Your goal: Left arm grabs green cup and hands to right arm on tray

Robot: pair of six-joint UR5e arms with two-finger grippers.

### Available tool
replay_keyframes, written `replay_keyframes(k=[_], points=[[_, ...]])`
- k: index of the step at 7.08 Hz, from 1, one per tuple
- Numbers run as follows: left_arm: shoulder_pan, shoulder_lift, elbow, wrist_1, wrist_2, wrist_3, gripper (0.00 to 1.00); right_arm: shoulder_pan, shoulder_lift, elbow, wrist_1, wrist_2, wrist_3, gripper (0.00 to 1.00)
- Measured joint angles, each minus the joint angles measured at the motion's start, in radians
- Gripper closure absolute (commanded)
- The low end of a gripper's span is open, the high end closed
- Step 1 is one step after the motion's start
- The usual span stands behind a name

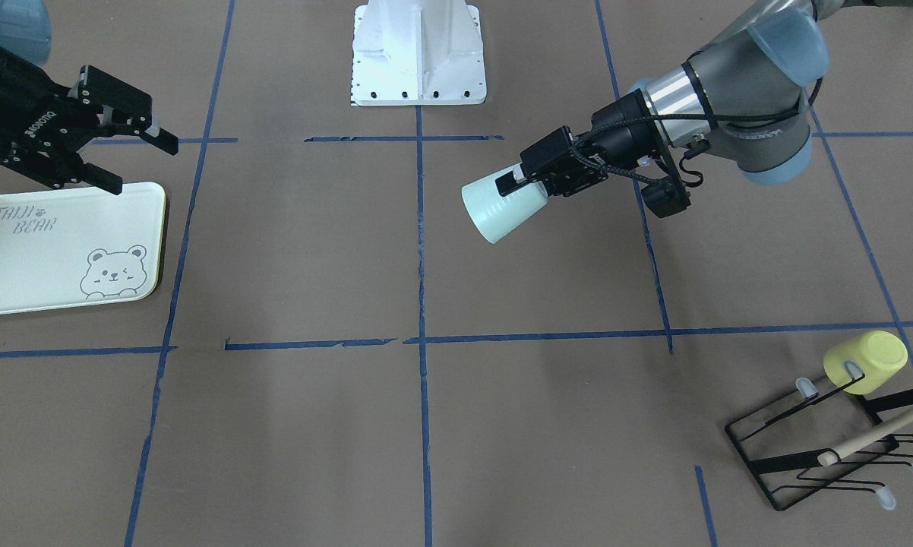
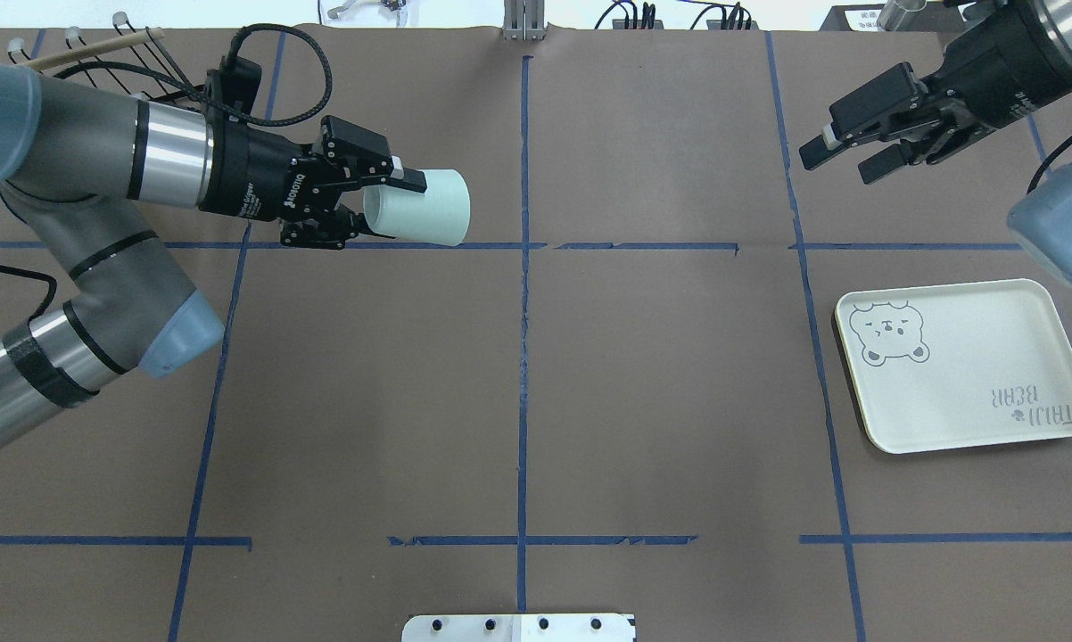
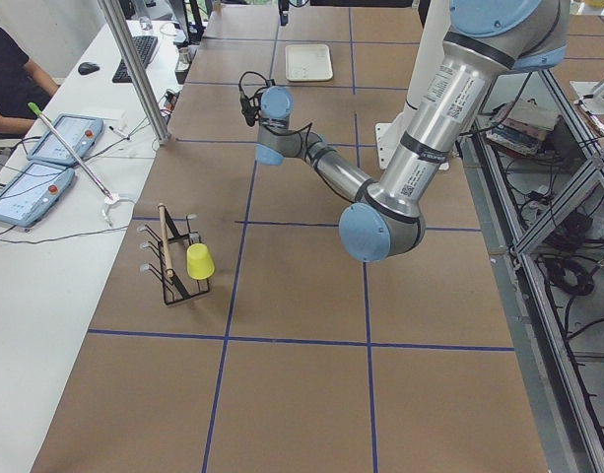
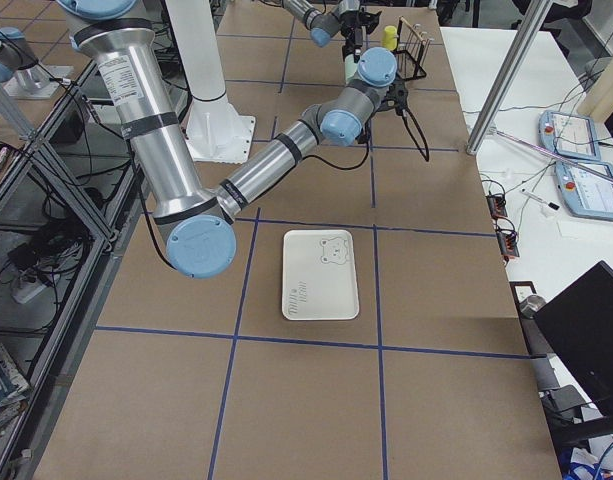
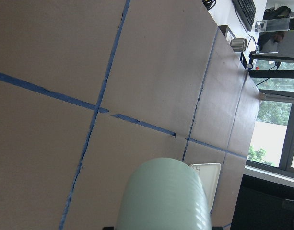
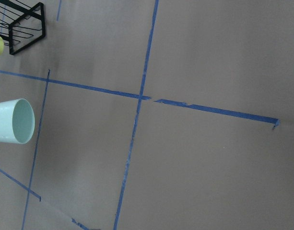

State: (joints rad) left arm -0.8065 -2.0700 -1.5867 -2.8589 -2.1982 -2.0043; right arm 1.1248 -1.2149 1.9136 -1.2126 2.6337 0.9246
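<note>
My left gripper (image 2: 384, 203) is shut on the pale mint-green cup (image 2: 429, 208) and holds it on its side above the table, left of the centre line. The cup's open mouth points toward the right arm; it also shows in the front view (image 1: 494, 211), the left wrist view (image 5: 161, 196) and the right wrist view (image 6: 12, 121). My right gripper (image 2: 844, 160) is open and empty, hovering beyond the far edge of the tray (image 2: 964, 383). The cream tray with the bear drawing lies flat on the right side of the table with nothing on it (image 1: 39, 258).
A black wire rack (image 1: 806, 448) with a wooden stick stands at the far left corner, and a yellow-green cup (image 1: 865, 362) hangs upside down on it. The white robot base (image 1: 418, 53) is at the near middle edge. Blue tape lines cross the brown table.
</note>
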Motion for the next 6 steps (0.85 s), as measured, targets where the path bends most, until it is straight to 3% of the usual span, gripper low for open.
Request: replay_keyframes(k=[1, 3, 4, 6], points=[[0.026, 0.0, 0.0, -0.034, 0.044, -0.033, 0.8, -0.055, -0.001, -0.005, 0.171, -0.086, 0.173, 0.01], [0.068, 0.001, 0.007, -0.164, 0.12, -0.153, 0.81, -0.222, -0.021, -0.045, 0.63, -0.316, 0.637, 0.01], [0.095, 0.002, 0.015, -0.249, 0.149, -0.208, 0.81, -0.265, -0.028, -0.083, 0.823, -0.364, 0.811, 0.02], [0.153, 0.004, 0.028, -0.402, 0.196, -0.269, 0.81, -0.319, -0.031, -0.121, 1.096, -0.394, 1.076, 0.01]])
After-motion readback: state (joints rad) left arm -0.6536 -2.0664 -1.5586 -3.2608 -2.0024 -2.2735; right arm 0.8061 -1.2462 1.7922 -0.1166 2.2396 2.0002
